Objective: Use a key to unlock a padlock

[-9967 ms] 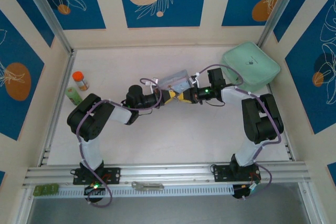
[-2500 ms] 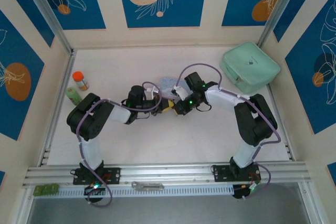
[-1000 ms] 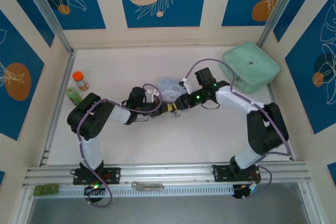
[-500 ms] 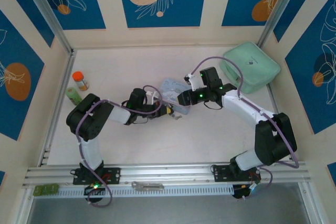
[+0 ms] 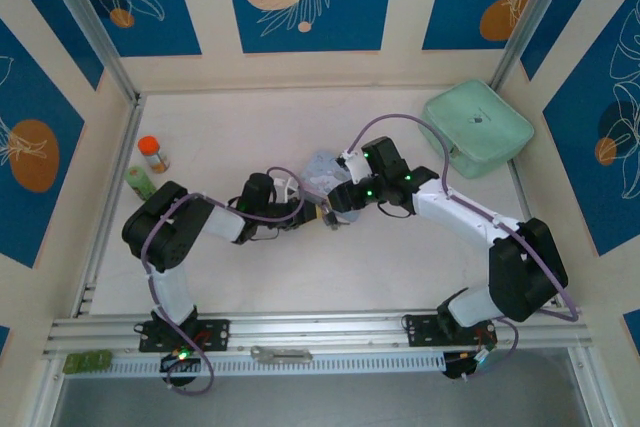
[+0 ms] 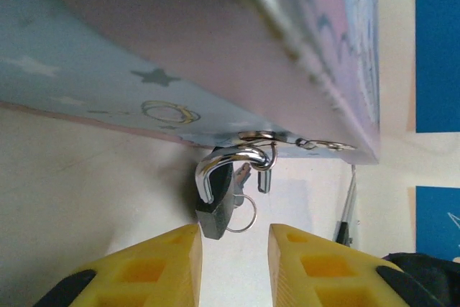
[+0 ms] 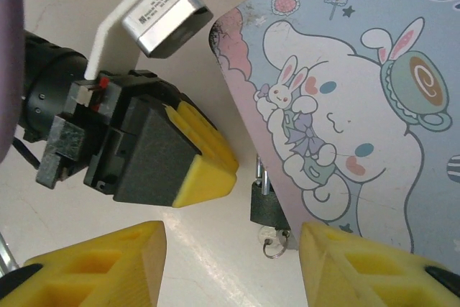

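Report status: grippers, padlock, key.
Left gripper open, right gripper open, both empty. Padlock hangs from tin hasp, key at its base. Grippers crowd each other.

Your left gripper (image 6: 233, 253) reaches to your right, its yellow fingers (image 6: 154, 267) set a narrow gap apart and gripping nothing. Your right gripper (image 7: 230, 253) faces it from the opposite side, jaws spread wide. Both forearms angle inward, the two heads nearly meeting.

Padlock (image 7: 263, 205) hangs tight against the tin (image 7: 359, 106) wall, left gripper (image 7: 215, 167) crowding one side; key ring shows between right gripper (image 7: 230, 249) fingers.
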`<state>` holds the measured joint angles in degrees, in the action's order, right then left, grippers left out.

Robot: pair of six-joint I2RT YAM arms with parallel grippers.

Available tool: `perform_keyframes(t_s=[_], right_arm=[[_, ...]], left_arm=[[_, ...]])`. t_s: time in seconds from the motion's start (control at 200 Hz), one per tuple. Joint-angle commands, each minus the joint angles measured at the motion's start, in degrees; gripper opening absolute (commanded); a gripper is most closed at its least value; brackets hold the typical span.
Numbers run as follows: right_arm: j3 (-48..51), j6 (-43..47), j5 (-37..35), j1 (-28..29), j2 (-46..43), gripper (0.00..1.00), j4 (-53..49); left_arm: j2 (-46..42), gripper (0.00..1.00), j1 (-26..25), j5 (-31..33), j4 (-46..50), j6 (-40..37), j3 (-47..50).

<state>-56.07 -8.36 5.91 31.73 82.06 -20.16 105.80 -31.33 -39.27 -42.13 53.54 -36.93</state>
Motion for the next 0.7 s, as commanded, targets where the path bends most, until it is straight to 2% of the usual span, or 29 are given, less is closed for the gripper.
perform_keyframes(t_s=[0.0, 0.315, 0.45, 0.585, 0.695], right_arm=[[0.84, -0.42, -1.59, 0.44, -1.46, 0.52, -0.48], [0.54, -0.26, -2.4, 3.04, -1.39, 0.51, -3.04], [0.79, -3.07, -7.8, 9.37, -0.2, 0.51, -6.18], [-0.53, -9.01, -14.15, 14.46, 3.86, 0.51, -9.9], [-3.5, -12.94, -23.17, 18.3, 9.82, 0.51, -13.54]], left_arm=[[0.16, 0.29, 0.57, 0.15, -5.55, 2.61, 0.84], [0.17, 0.29, 2.15, 0.58, -11.72, 5.23, 2.73], [-0.78, 0.29, 5.64, 1.5, -16.86, 8.97, 4.95], [-3.31, 0.29, 7.87, 4.06, -14.6, 8.3, 5.43], [-4.93, 0.29, 9.06, 6.86, -14.56, 8.23, 6.17]])
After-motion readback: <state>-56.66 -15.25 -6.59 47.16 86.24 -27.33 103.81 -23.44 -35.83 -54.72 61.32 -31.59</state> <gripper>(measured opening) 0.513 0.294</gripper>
